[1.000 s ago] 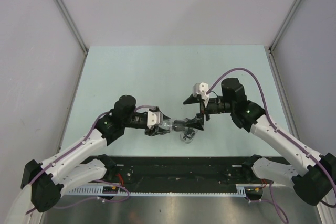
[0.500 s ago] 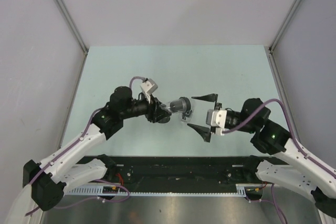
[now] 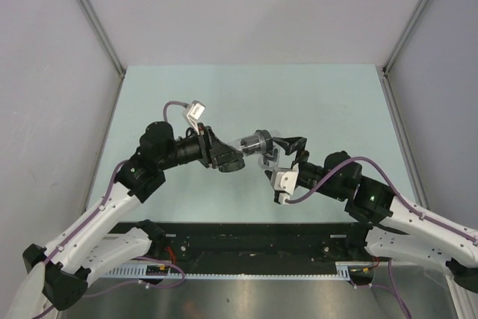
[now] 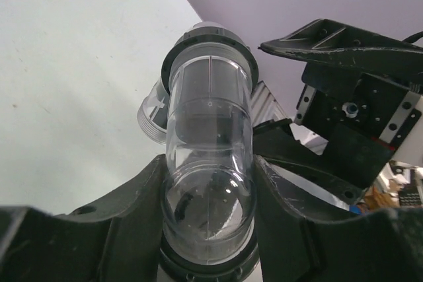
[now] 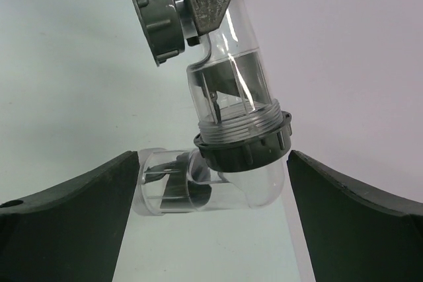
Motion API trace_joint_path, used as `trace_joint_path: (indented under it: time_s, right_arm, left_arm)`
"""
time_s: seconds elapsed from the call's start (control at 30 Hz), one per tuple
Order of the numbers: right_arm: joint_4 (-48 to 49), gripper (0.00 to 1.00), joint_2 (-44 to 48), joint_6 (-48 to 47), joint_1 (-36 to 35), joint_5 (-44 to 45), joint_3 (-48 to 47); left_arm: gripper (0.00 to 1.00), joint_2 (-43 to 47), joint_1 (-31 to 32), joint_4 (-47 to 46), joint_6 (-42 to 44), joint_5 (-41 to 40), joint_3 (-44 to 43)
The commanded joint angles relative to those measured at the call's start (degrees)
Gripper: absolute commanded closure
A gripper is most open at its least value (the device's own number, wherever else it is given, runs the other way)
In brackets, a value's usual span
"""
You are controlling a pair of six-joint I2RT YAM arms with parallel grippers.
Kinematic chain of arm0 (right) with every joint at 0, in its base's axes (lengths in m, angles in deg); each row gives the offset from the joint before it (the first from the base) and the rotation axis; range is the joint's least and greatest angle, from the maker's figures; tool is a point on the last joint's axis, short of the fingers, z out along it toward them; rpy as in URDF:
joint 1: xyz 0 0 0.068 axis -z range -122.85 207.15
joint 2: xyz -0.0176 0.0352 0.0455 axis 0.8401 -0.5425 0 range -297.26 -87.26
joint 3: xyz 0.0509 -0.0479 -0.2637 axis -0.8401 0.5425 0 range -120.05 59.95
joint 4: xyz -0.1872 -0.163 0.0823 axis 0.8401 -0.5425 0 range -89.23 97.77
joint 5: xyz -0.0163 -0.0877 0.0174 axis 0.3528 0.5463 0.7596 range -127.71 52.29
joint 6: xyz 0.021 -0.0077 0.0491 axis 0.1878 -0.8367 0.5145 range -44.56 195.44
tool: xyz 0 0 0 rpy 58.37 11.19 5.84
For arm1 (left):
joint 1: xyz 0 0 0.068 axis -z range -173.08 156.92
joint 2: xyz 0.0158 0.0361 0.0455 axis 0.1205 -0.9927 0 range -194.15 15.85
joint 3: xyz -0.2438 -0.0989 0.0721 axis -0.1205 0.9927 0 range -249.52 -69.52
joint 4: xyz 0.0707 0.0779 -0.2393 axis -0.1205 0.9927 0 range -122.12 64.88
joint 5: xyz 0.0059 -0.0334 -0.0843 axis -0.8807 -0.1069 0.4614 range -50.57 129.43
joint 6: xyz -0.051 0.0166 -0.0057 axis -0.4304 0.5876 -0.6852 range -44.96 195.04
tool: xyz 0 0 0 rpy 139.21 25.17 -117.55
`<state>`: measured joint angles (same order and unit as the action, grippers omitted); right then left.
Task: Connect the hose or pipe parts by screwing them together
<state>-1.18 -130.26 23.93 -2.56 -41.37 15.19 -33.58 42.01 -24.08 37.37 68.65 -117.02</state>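
Since the left gripper [image 4: 208, 177] is clenched on the rounded end of the clear tube [image 4: 208, 113], the other end, with its dark ring nut [image 5: 244, 148], stands free for a second hand to work. That seems to us the reason for the hold: one arm keeps the body from turning while the other turns the joint.

Seen from above, the tube hangs near the middle of the table [image 3: 187, 95], a little toward 6 o'clock, and we judge it lifted off the surface. Its long axis runs from 8 o'clock to 2 o'clock, nut end pointing to 2 o'clock. Past the nut a clear elbow [image 5: 198, 193] bends away toward 5 o'clock, its open mouth facing sideways. The elbow looks seated in the nut; we cannot tell how far the thread is taken up.

Reaching in from 4 o'clock, the right gripper [image 5: 213, 156] has its jaws spread wide, one to each side of the nut and elbow, touching neither and grasping nothing. We read this as lining up to close on the nut.
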Motion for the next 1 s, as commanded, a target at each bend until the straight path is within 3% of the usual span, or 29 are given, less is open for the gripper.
trace_joint_path:
  time_s: [0.0, 0.3, 0.83, 0.87, 0.97]
  right_arm:
    - [5.9, 0.01, -0.7, -3.9, -2.4, 7.1, 0.2]
    - [6.7, 0.03, -3.9, -7.6, -6.0, 14.6, 0.2]
    - [7.3, 0.12, -6.5, -6.9, -4.6, 9.8, 0.2]
    - [7.4, 0.13, -6.6, -6.9, -4.3, 9.3, 0.2]
    - [7.8, 0.34, -7.1, -6.2, -3.1, 7.0, 0.2]
  left_arm:
    - [1.00, 1.1, -0.4, -0.6, -6.2, 3.9, -2.7]
    - [1.00, 2.2, -0.6, 2.0, -7.7, 4.7, -2.9]
    - [1.00, 2.3, -0.7, 2.3, -7.9, 8.1, -2.3]
    - [1.00, 2.2, -0.7, 2.3, -7.7, 8.8, -2.3]
    - [1.00, 1.9, -0.6, 2.3, -6.3, 11.1, -2.3]
